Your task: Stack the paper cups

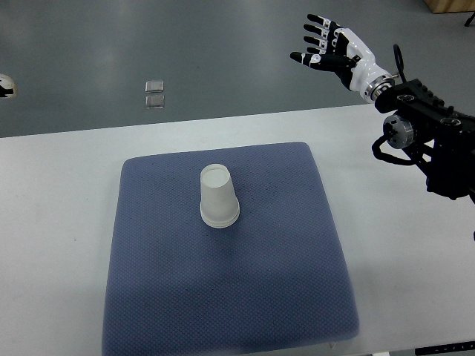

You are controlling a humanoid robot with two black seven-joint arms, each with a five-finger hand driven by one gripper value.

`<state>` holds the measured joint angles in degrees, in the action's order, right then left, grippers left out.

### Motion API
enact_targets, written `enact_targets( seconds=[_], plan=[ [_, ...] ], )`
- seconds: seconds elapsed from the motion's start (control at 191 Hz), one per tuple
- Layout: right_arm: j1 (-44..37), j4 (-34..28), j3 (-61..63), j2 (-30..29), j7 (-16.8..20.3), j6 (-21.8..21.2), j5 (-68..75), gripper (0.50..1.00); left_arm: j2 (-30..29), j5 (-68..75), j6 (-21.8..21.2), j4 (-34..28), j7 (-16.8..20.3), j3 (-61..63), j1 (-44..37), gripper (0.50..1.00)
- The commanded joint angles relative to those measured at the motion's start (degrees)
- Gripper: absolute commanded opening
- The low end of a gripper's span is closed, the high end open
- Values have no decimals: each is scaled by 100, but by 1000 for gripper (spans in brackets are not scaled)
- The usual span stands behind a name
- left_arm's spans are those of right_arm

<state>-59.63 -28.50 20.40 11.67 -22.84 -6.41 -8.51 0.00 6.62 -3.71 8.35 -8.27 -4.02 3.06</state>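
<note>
Your right hand [326, 46] hangs high at about one o'clock in the view, out past the far edge of the white tabletop [52, 200], with its fingers [315, 33] spread apart and nothing in them. Only a small bit of the left hand shows, at the left edge. The task's thing, the white paper cup [218, 196], stands mouth-down on the blue-grey textured cloth mat [230, 297], a little toward eleven o'clock from the mat's centre and well apart from your hand. Only this one inverted cup shape is visible; whether it is a single cup or a nest of cups already stacked cannot be told from this steep angle. If stacking is still to be done, I judge the careful way is to bring the hand down toward seven o'clock, keep the fingers wide until they straddle the cup's side wall, and close gently around the middle of the body, not the rim, since thin paper is likely to crush or buckle. The soft mat may let the cup rock or slide, so approach squarely from above and avoid nudging it. Two small clear squares [155, 93] lie on the grey floor [223, 44] at eleven o'clock, outside the work.
</note>
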Motion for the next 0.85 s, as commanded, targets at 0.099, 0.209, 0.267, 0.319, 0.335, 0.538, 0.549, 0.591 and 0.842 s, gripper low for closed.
enact_targets(
  seconds=[0.099, 0.209, 0.267, 0.319, 0.335, 0.538, 0.549, 0.591, 0.842],
  plan=[
    [268, 11, -1, -68, 69, -106, 1308, 913, 0, 6, 1, 0, 1, 6, -7, 1000],
    [426, 11, -1, -86, 210, -167, 1800, 913, 0, -3, 1, 0, 1, 6, 2, 1000],
    [496, 11, -1, -139, 183, -176, 1818, 913, 0, 6, 1, 0, 1, -3, 2, 1000],
    [575, 2, -1, -209, 148, -176, 1809, 913, 0, -3, 1, 0, 1, -3, 2, 1000],
    [610, 2, -1, -235, 131, -167, 1800, 913, 0, -3, 1, 0, 1, 6, 2, 1000],
    [646, 2, -1, -315, -98, -141, 1739, 913, 0, 6, 1, 0, 1, -3, 2, 1000],
    [646, 2, -1, -315, -98, -141, 1739, 913, 0, -3, 1, 0, 1, -3, -7, 1000],
    [646, 2, -1, -315, -107, -132, 1739, 913, 0, 6, 1, 0, 1, -3, -7, 1000],
    [646, -15, -1, -271, -195, -88, 1730, 913, 0, -3, 1, 0, 1, -3, 2, 1000]
  ],
)
